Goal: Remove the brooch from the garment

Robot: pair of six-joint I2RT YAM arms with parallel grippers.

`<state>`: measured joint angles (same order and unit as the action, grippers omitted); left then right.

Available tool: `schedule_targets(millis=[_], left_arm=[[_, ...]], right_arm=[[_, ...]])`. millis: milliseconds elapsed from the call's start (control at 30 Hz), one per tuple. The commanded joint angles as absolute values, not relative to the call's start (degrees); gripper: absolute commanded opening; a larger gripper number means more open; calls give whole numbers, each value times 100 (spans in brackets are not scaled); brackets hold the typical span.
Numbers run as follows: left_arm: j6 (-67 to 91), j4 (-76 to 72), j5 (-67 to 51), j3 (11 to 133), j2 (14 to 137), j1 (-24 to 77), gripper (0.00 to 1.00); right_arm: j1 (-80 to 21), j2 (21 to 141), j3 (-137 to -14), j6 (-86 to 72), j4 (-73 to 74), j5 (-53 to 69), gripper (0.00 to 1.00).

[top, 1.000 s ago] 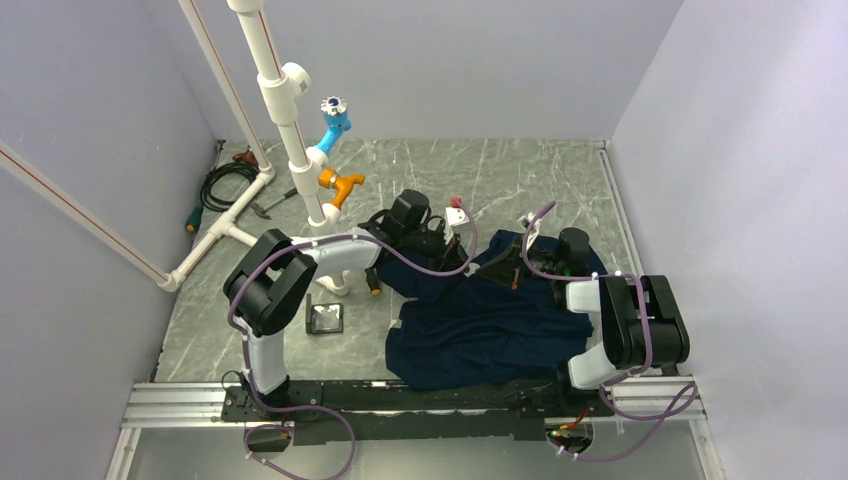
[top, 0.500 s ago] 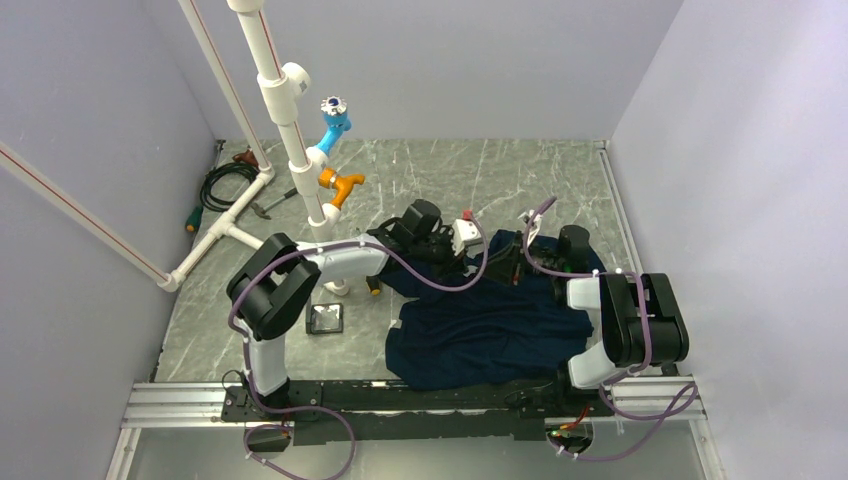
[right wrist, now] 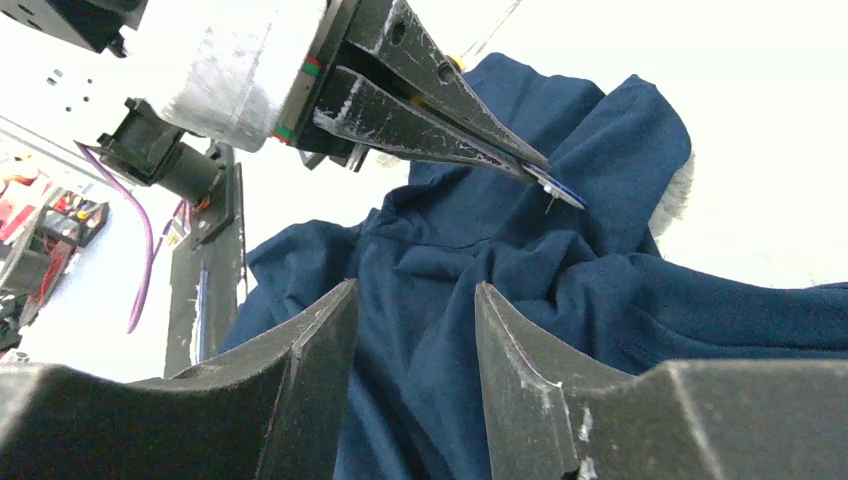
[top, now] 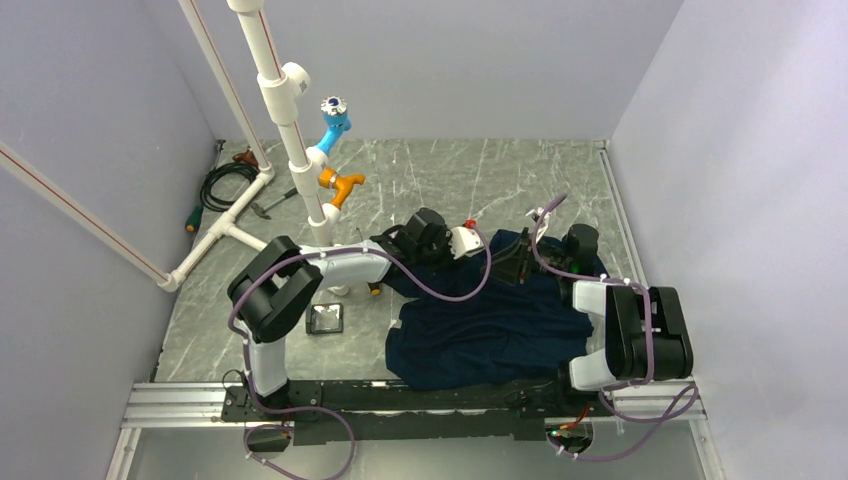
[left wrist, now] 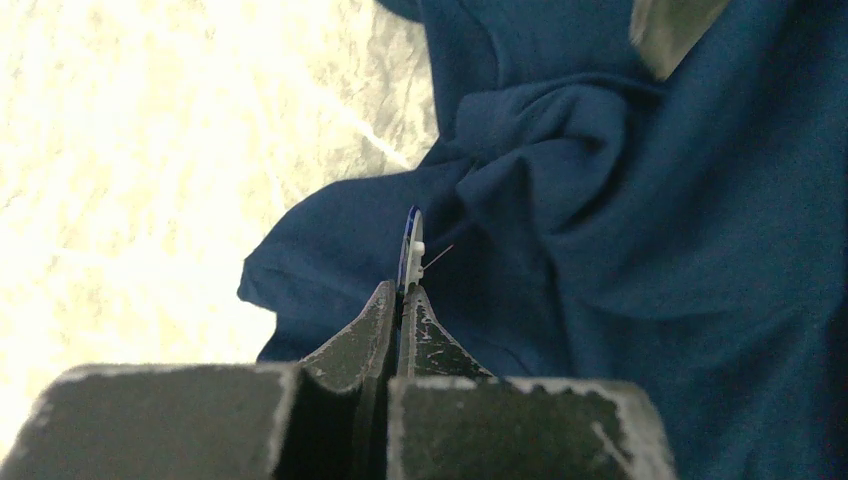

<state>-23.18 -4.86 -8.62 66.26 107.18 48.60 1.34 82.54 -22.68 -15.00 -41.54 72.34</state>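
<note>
The left gripper, nipping the brooch, has swung downward over the garment, away from the right gripper; that one's jaws, shut before, now stand apart; its arm has edged right.

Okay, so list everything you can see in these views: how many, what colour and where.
T-shirt: one, dark navy, crumpled on the table in front of the right arm.
brooch: one, blue-grey, pinched edge-on at the left hand's tips, pin showing.
pipe frame: one, white, standing at the far left.
light-blue fitting: one, on a branch of the frame.
orange fitting: one, below the blue one.
cable: one coil, black, far left by the pipes.
square object: one, dark, beside the left arm.
table: one, grey marbled.
left hand: one, black, shut on the brooch.
right hand: one, black, open above the shirt, holding nothing.
</note>
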Motion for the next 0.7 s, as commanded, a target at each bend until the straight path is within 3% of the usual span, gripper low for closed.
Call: schedule_targets(millis=[0,267,400,500,667], left_arm=[[-2701,-569,-87,6539,10422,4944,0],[-2614,-300,-117,6542,10242,4951,0],[-2251,316,-1037,6796,9970,4927,0],[-2054,965,-1730,7153,9876,4921,0],[-1606,1510,-2766,7546,9709,4754,0]], right_arm=[[192,8002,-2398,-1377,-4004,7381,50],[308,7715,-2432,-1184,-3666,7302,58],[343,7421,-2515,-743,-3040,7275,77],[358,7251,-2899,105,-1773,7358,86],[396,7057,-3799,2473,1238,7428,87]])
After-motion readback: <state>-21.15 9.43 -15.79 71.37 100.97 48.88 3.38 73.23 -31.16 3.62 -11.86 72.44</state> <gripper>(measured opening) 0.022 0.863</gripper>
